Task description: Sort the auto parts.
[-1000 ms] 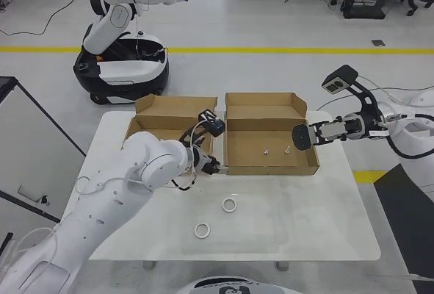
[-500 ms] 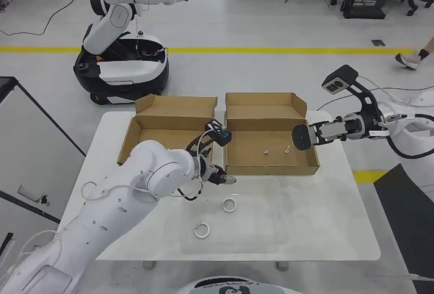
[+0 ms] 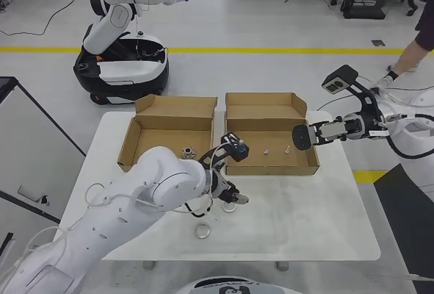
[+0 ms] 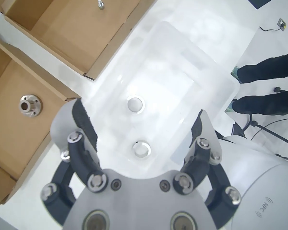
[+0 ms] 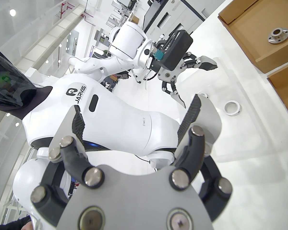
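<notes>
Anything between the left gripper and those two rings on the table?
Nothing visible. The left gripper hangs open over one ring and the other ring, with no other part lying in the gap.

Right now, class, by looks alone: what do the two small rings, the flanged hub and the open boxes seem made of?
Two small silver rings: probably machined metal; bright, reflective rims. Round flanged silver hub: likely steel or aluminium; shiny turned faces, drilled holes. Open brown boxes: cardboard, matte; folded flaps and raw cut edges.
</notes>
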### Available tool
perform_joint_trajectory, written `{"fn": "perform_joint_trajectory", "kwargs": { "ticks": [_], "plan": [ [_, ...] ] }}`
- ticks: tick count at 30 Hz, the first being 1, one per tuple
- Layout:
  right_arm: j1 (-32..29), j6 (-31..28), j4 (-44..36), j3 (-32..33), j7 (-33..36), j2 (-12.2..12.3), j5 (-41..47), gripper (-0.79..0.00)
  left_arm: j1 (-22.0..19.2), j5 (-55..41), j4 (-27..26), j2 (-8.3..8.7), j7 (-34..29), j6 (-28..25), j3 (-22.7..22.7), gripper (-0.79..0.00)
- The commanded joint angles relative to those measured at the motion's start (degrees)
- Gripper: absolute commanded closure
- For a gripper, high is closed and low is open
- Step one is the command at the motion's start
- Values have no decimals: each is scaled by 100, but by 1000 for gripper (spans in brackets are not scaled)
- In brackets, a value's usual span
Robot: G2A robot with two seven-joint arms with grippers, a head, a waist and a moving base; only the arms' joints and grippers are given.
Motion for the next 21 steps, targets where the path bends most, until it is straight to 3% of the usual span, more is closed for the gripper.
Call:
{"fn": "perform_joint_trajectory", "kwargs": {
  "ticks": [1, 11, 21],
  "plan": [
    [0, 0, 0, 0, 0, 0, 2, -785, -114, -17, 69, -42, -118, 200, 106, -785],
    [0, 0, 0, 0, 0, 0, 2, -785, -18, -51, 114, -36, -26, 125, 117, -785],
    [0, 0, 0, 0, 0, 0, 2, -785, -117, -161, 124, -147, -410, 229, 624, -785]
  ]
}}
